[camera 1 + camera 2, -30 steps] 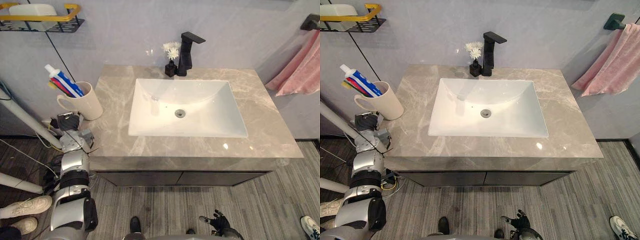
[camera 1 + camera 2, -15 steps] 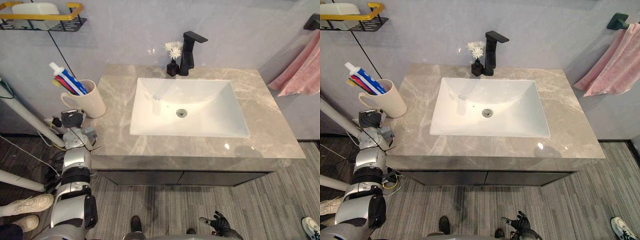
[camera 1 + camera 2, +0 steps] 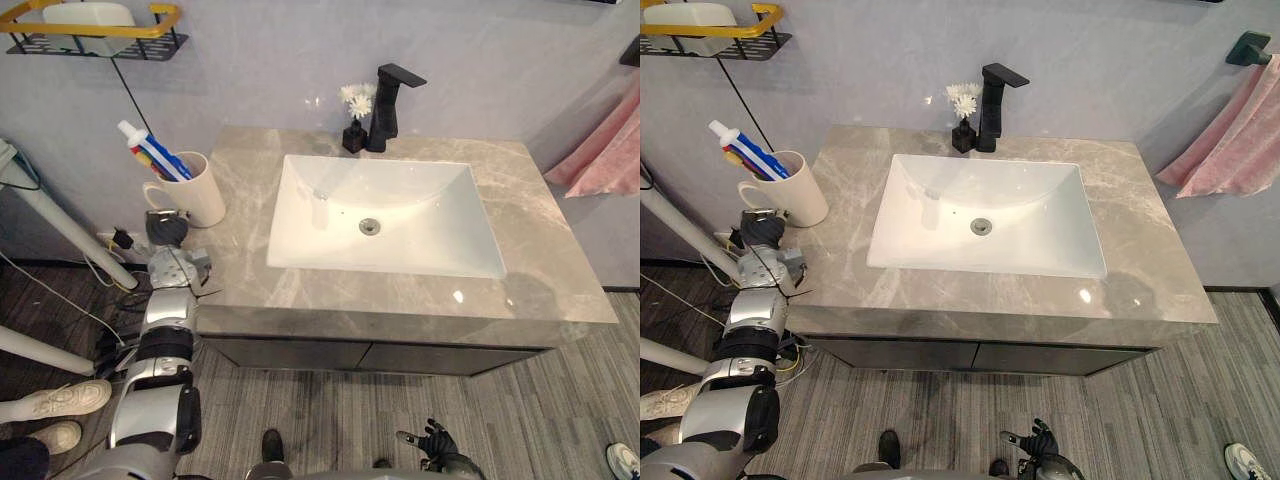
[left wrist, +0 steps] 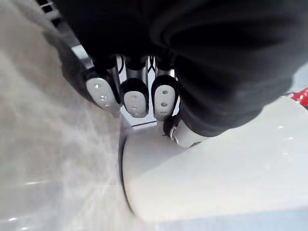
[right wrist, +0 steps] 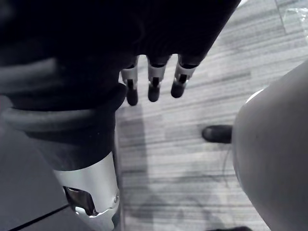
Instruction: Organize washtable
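A cream mug [image 3: 195, 195] holding a toothpaste tube [image 3: 140, 145] and toothbrushes stands on the left end of the marble countertop [image 3: 250, 260]. My left hand [image 3: 166, 228] hangs just off the counter's left edge, close beside the mug's handle side. In the left wrist view its fingers [image 4: 135, 98] are curled, with the mug [image 4: 216, 173] right past them and nothing inside the hand. My right hand [image 3: 436, 441] is low over the floor in front of the cabinet, fingers [image 5: 154, 86] straight and spread.
A white sink basin [image 3: 390, 215] fills the counter's middle, with a black faucet [image 3: 385, 95] and a small vase of white flowers [image 3: 353, 110] behind it. A pink towel [image 3: 605, 160] hangs right. A yellow-railed wall shelf [image 3: 95, 20] is upper left. A person's shoes [image 3: 55, 400] are lower left.
The whole picture has shifted right as the camera moved. My left hand stays beside the mug and my right hand stays low over the floor.
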